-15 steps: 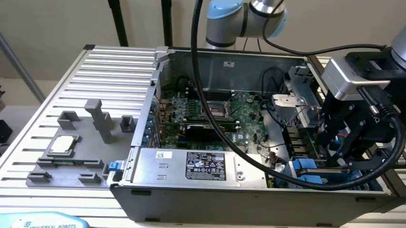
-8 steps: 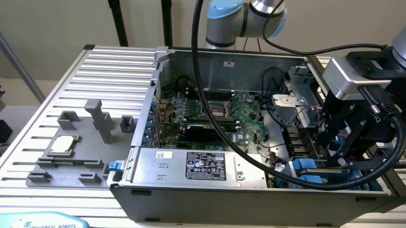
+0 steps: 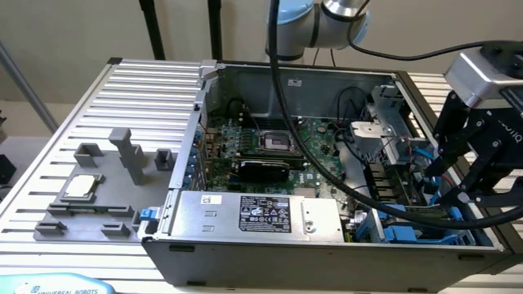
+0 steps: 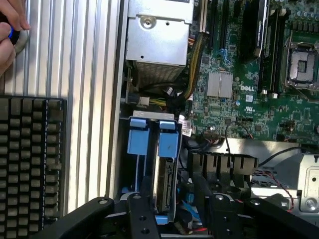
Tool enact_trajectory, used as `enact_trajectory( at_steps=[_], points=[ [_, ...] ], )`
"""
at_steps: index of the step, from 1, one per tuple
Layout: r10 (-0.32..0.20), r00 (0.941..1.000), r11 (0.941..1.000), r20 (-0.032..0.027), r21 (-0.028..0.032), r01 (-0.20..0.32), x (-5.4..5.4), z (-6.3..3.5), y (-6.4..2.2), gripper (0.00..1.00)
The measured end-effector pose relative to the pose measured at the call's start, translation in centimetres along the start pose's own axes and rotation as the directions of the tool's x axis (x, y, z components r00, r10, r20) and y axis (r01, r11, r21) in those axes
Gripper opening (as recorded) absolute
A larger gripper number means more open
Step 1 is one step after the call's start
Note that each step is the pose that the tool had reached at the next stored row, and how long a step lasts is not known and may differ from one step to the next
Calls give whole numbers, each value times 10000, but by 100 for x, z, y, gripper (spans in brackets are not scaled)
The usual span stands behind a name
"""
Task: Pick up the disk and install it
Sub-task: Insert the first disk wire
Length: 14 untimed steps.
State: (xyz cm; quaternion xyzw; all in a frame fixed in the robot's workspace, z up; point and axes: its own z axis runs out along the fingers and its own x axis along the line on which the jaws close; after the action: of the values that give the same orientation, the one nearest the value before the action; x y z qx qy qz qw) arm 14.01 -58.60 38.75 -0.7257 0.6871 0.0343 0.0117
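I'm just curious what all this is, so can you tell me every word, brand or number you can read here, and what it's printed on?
"UNIVERSAL ROBOTS": on the light blue object at the exterior view's lower left.
"DELL": on the green circuit board.
"IQ": end of a cut-off word on the arm's black end piece.
Too small to read: the black label and white sticker on the grey metal box.
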Motion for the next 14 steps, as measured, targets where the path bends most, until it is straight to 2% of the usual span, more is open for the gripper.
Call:
enact_trajectory(
  at_steps=[3, 6, 9, 14],
  points=[
    [1, 10000, 10000, -1, -4, -1, -4, 1, -136, 47],
    [1, 10000, 10000, -2, -7, -1, -22, 45, -245, 47],
    [-3, 10000, 10000, -1, -9, 3, -31, 102, -278, 47],
    [-100, 9999, 9999, -4, -15, 100, -25, 192, -281, 47]
  ],
)
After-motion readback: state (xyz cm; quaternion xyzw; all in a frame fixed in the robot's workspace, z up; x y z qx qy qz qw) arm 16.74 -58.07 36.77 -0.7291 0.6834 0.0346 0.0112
